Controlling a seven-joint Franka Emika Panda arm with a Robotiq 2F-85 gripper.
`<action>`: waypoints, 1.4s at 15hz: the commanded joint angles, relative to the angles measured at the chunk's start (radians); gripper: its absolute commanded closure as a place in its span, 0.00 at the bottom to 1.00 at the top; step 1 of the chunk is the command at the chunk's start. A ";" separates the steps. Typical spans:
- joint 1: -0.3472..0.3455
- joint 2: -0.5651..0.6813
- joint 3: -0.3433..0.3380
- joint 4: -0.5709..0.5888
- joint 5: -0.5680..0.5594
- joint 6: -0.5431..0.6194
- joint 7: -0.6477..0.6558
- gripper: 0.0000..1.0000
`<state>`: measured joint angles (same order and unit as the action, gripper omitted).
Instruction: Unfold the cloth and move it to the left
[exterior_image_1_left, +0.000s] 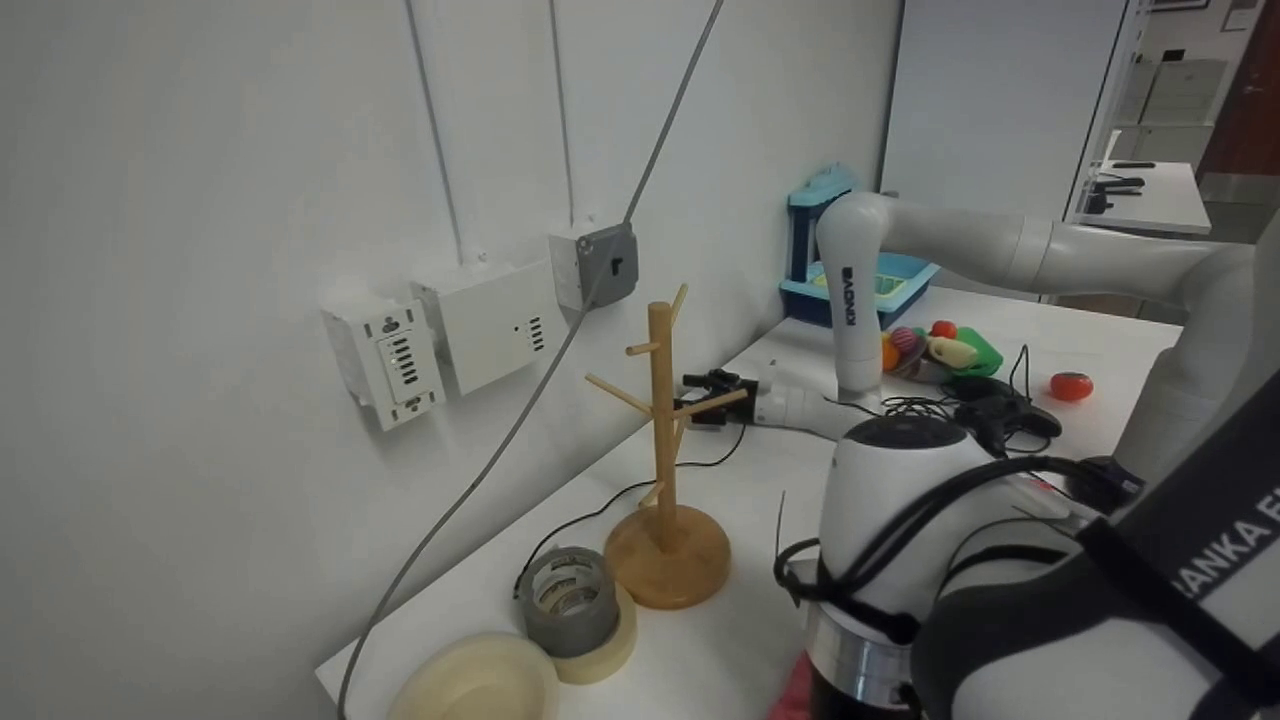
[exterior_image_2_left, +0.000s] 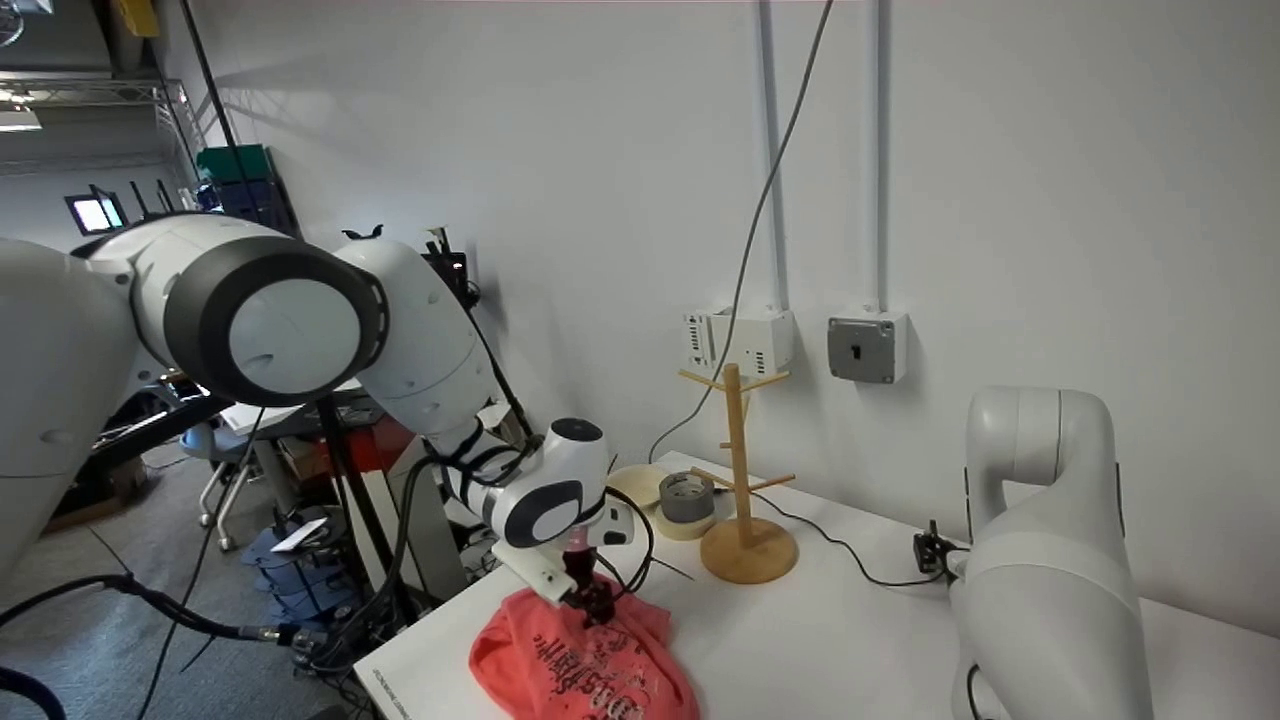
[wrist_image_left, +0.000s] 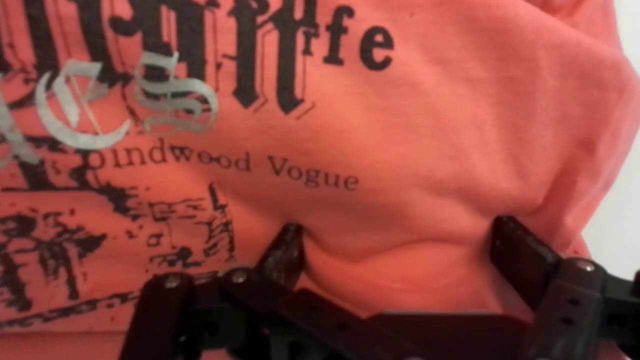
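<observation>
The cloth (exterior_image_2_left: 600, 675) is coral red with dark printed lettering and lies wrinkled on the white table in an exterior view. Only a small corner of the cloth (exterior_image_1_left: 793, 697) shows past the arm in an exterior view. In the wrist view the cloth (wrist_image_left: 440, 130) fills most of the picture. My gripper (wrist_image_left: 398, 225) is open, its two fingertips wide apart and at the cloth's surface. A shallow fold of cloth bulges between the fingers. The gripper (exterior_image_2_left: 598, 612) is also over the cloth's far part in an exterior view. The cloth's underside is hidden.
A wooden stand (exterior_image_2_left: 748, 550), grey tape roll (exterior_image_2_left: 686, 497) and pale bowl (exterior_image_2_left: 638, 482) stand beyond the cloth near the wall. A second arm (exterior_image_2_left: 1050, 560) stands farther along the table. Toy food (exterior_image_1_left: 945, 350) and a blue rack (exterior_image_1_left: 812, 300) sit at the table's far end.
</observation>
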<state>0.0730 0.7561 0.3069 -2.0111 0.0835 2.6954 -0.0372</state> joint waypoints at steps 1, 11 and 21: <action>0.026 0.022 -0.006 0.028 -0.003 -0.055 -0.057 0.00; 0.072 -0.078 -0.103 -0.004 -0.062 -0.075 -0.010 0.00; 0.119 -0.406 -0.129 -0.255 -0.093 -0.150 0.059 0.00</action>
<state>0.1650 0.4977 0.1981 -2.1385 0.0075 2.5490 -0.0205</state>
